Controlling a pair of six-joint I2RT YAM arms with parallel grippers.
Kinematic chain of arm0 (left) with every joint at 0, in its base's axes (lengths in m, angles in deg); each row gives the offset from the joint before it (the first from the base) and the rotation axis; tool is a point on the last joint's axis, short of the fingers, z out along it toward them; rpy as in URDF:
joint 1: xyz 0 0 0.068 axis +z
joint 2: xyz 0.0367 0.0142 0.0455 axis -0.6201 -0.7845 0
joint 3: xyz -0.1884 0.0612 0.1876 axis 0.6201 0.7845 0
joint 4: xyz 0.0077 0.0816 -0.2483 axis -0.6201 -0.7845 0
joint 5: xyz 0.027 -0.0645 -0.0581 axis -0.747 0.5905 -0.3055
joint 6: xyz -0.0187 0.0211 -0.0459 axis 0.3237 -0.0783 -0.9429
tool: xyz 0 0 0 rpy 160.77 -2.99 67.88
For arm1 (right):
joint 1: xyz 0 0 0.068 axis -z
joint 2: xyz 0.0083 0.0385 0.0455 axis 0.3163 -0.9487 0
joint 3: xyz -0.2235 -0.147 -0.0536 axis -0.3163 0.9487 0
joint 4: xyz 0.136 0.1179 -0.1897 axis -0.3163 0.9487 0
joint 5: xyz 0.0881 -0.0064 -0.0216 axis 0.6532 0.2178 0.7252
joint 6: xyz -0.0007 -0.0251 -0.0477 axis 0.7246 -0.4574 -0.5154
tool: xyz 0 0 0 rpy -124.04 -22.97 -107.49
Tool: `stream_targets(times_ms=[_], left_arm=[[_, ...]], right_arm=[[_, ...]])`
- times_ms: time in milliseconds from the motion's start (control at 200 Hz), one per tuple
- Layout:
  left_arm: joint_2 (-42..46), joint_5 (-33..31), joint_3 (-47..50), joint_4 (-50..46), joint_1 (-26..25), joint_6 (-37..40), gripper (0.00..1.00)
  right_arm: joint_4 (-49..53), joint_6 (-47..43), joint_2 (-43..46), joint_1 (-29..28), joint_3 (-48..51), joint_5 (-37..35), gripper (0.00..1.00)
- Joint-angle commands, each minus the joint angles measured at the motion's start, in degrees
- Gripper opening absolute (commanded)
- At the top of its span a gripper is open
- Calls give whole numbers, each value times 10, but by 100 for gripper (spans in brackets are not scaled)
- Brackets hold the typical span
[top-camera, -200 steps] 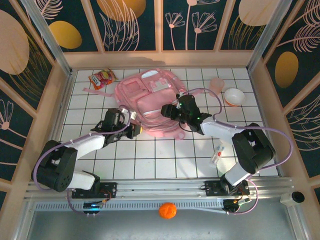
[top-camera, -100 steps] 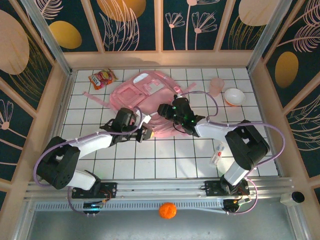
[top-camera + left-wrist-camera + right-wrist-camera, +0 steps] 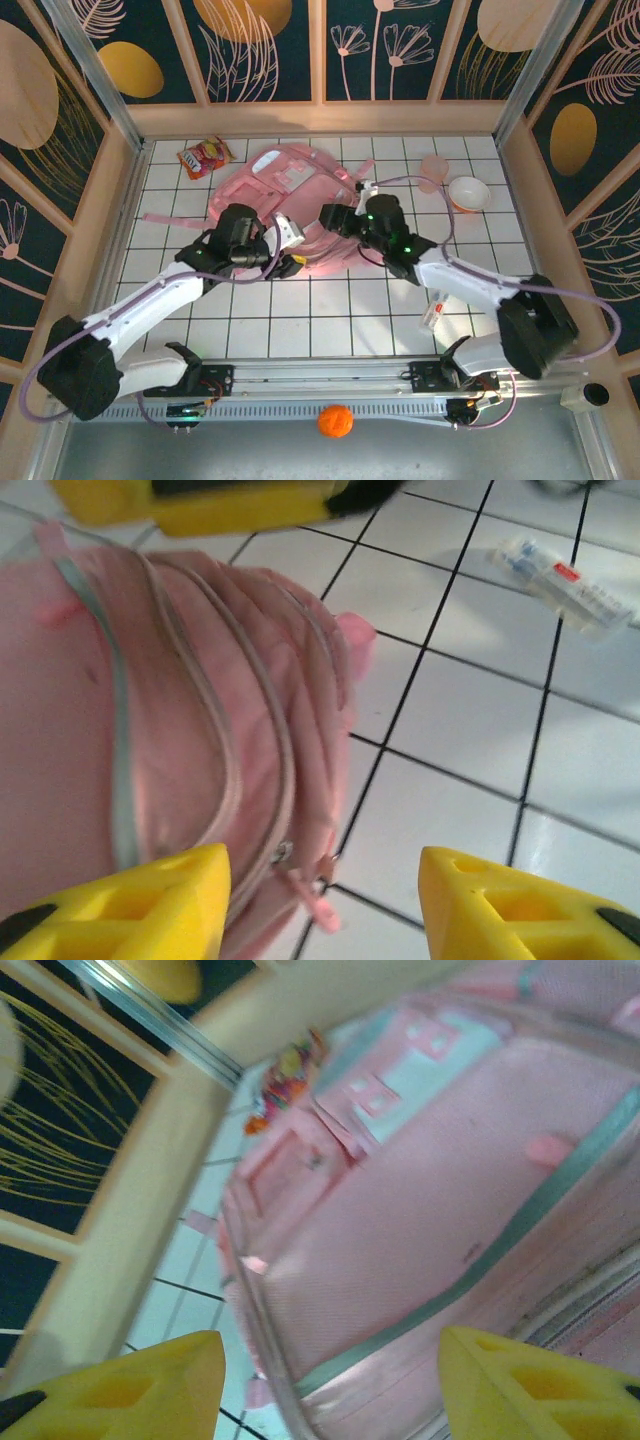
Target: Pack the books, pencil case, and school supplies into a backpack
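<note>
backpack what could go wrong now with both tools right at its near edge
Both tools stand open at the backpack, the left tool by its zipper, so a poor grab might just shove it. The left tool and right tool sit close and could collide. The white oblong item beside the right arm could get knocked.

Matte pink fabric backpack (image 3: 290,185), pale mint panels; white tiled tabletop (image 3: 330,320), black grid lines; red-orange foil snack bag (image 3: 203,157).

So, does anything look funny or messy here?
The orange ball sits off the tiles, on the near metal ledge, away from everything else. The backpack lies crooked and rumpled, with one strap trailing out to the left.
</note>
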Motion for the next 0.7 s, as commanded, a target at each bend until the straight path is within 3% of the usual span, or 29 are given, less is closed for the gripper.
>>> stream_targets(times_ms=[0,155,235,345,540,631,696], left_arm=[[8,-63,3,-48,9,199,55],[-49,-153,-3,-19,15,302,70],[-77,-167,-7,11,18,331,78],[-111,-177,-13,28,19,368,81],[-148,-190,-21,86,19,376,80],[-167,-201,-27,109,19,373,68],[-177,-209,-26,129,19,377,65]], right_arm=[[-17,-33,41,-5,30,8,59],[-19,-46,61,-8,54,23,59],[-19,-45,59,-7,64,27,59],[-4,-48,50,-5,57,28,59],[-10,-47,28,-3,50,39,59],[-21,-30,17,3,52,45,60],[-16,-13,8,11,49,46,60]])
